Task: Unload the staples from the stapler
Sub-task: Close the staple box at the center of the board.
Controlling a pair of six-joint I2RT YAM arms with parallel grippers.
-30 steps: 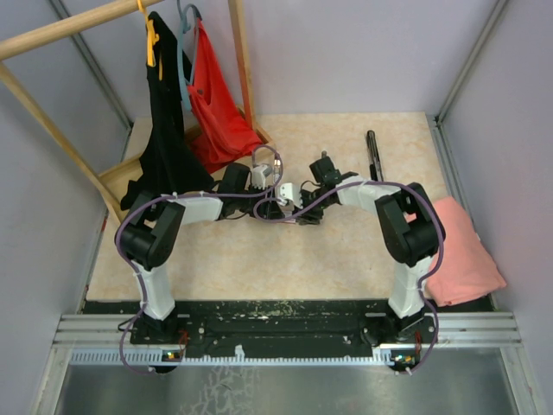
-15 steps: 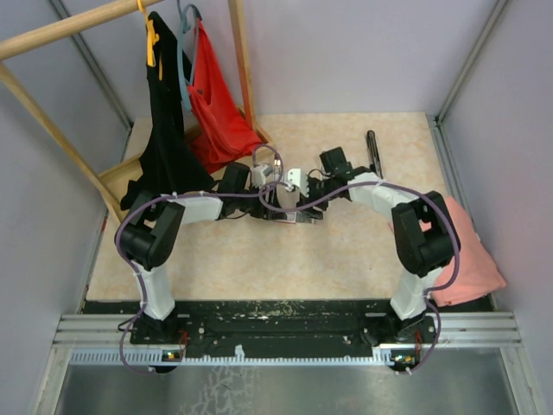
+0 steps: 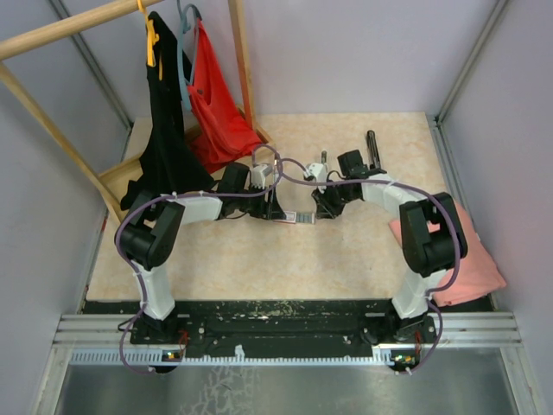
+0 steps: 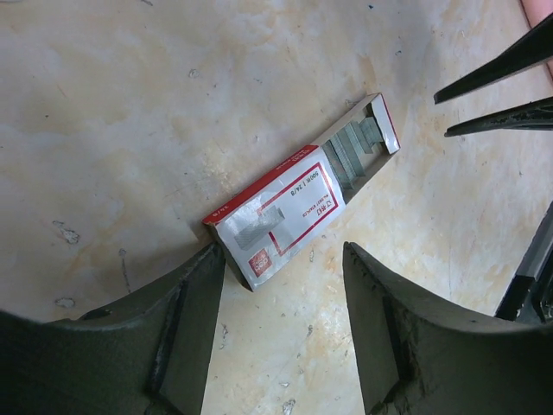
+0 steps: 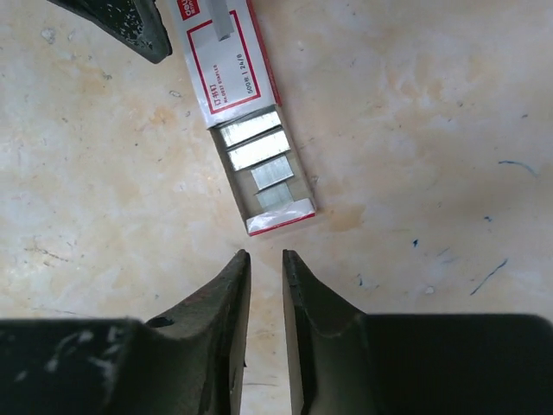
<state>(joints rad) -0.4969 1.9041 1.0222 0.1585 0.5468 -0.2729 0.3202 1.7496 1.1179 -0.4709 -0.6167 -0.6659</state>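
- Top external view: a beige, marbled table (image 3: 216, 259) fills a booth with pale lilac-grey walls (image 3: 346, 52). A metal rail (image 3: 285, 333) runs along the table's near edge, under the arm bases.
- At the far left stands a wooden clothes rack (image 3: 52, 35). A black garment (image 3: 168, 130) and a red garment (image 3: 216, 112) hang from it.
- A pink cloth (image 3: 467, 251) lies crumpled at the right edge of the table.
- The stapler (image 3: 372, 154) lies on the far right part of the table. It points away from the arms, sits just beyond the right wrist and is well apart from both claws. Whether it is hinged open cannot be told from here.
- A red-and-white staple box (image 3: 299, 218) lies flat near the middle of the table, between the two claws.
- Left wrist view: the table shows stains and small dark specks. The box's tray is slid partly out, and silvery staples (image 4: 354, 147) lie in it in short strips.
- The left gripper (image 4: 283, 259) is released, with its fingers spread wide. The near corner of the box sits just at the fingertips, against the left finger and clear of the other.
- Right wrist view: the right gripper (image 5: 266, 255) hangs just short of the tray's open end. Its fingers (image 5: 220, 294) are drawn almost together with a slim gap between them, and they grasp nothing.
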